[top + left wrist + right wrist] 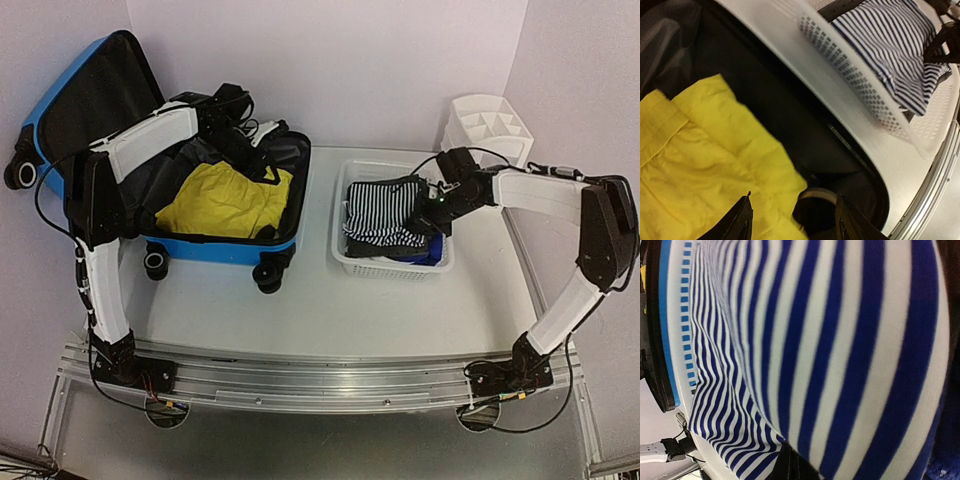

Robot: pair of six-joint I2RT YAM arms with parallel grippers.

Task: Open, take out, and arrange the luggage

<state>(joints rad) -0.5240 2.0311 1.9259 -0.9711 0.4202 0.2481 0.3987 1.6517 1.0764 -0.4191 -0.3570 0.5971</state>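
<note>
The blue luggage (215, 248) lies open at the left with its lid (60, 95) raised against the wall. A yellow garment (222, 200) lies in its black lining (790, 110). My left gripper (262, 163) hovers inside the case over the garment's right edge (700, 160). It is open (795, 220), with a dark round item with a pale rim (817, 207) between its fingers. My right gripper (428, 212) is in the white basket (390, 268), and its black fingers (790, 465) look shut on a blue-and-white striped garment (840, 340) whose folds converge at the tip.
The striped garment (380, 210) lies on darker clothes in the basket, which also shows in the left wrist view (850, 65). A white compartment organiser (485, 125) stands at the back right. The dark lining, my left arm and its cable crowd the case's far side (235, 110).
</note>
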